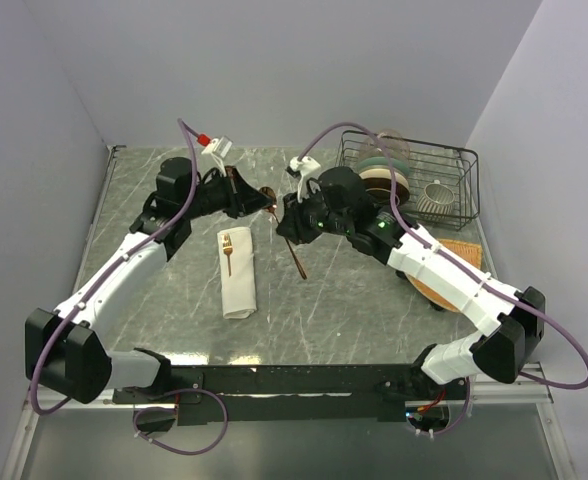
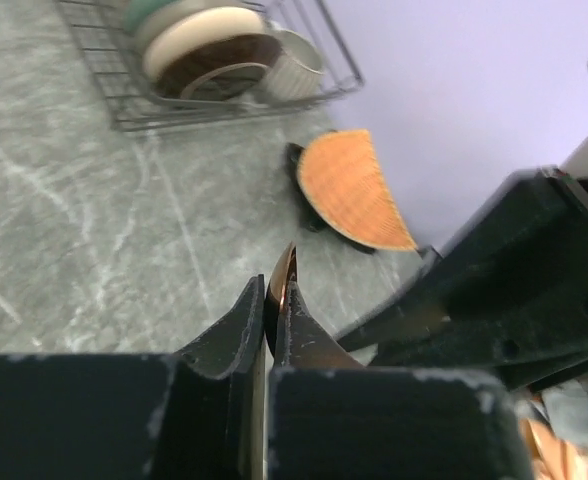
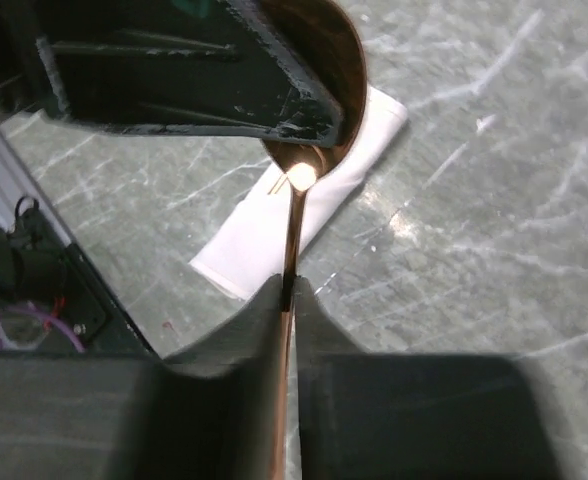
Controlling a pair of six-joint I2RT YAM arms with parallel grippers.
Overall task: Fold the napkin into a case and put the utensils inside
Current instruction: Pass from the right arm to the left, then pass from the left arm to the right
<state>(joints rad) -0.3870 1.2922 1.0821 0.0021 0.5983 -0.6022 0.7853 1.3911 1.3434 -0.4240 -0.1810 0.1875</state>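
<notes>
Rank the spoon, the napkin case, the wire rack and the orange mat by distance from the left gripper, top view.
1. spoon: held in the left gripper itself.
2. napkin case: close by, toward the near edge.
3. wire rack: back right.
4. orange mat: farthest, at the right side.

Left arm (image 1: 124, 270), right arm (image 1: 444, 275): white shell links, smooth, rounded. Black joint housings at both ends of each link, bulkiest nearest rail (image 1: 304, 380). Rail black, flat, long. Purple cable (image 1: 186, 150) loops along left arm, far from rail; matching purple cable (image 1: 574, 350) on right arm. White connector, red tip (image 1: 206, 137), at far end of left cable. Green lights (image 1: 319, 222) on black right wrist block. Fingers (image 2: 229, 335) black, wedge-shaped, edges chipped pale grey.
</notes>
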